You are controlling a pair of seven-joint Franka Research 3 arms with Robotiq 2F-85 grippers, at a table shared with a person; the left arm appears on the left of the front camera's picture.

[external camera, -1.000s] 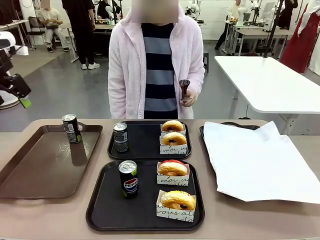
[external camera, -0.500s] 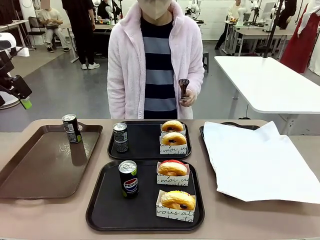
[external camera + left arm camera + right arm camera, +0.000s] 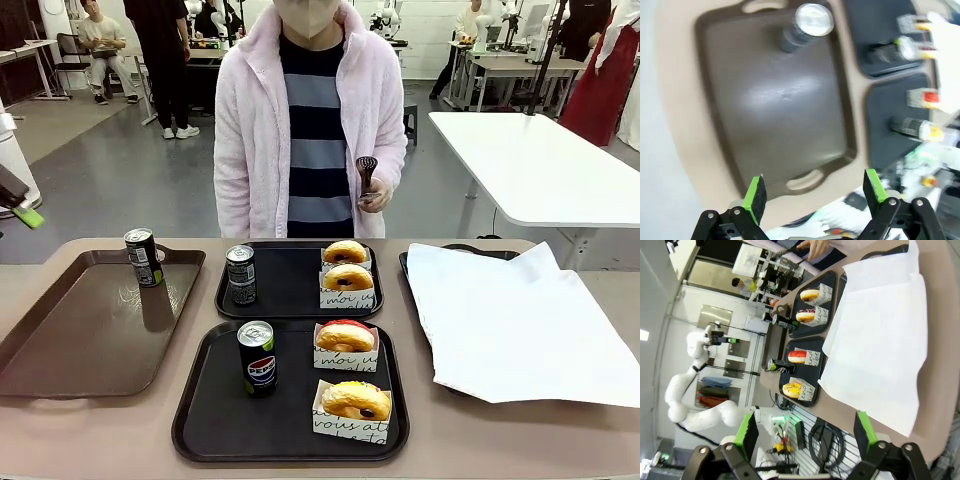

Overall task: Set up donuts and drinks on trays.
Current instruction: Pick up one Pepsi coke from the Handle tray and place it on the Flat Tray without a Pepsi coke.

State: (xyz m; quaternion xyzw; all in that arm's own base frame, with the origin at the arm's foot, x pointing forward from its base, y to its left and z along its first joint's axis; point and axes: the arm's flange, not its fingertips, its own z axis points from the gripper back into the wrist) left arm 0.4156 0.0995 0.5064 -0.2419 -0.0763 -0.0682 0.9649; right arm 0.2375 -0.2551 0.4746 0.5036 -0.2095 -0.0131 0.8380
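The near black tray carries a black Pepsi can, a red-iced donut and a golden-glazed donut, both in paper sleeves. On the far black tray stand a grey-and-green can and two sleeved donuts. Another can stands upright on the brown tray. My left gripper is open high above the brown tray and shows at the front view's left edge. My right gripper is open, raised off the table's right end, holding nothing.
A large white paper sheet covers a dark tray at the right. The person stands at the far side, holding a dark utensil at chest height. A white table stands behind at the right.
My left arm has drawn back to the left; just the gripper's tip remains at the picture's edge. Cans, donuts and trays have not moved.
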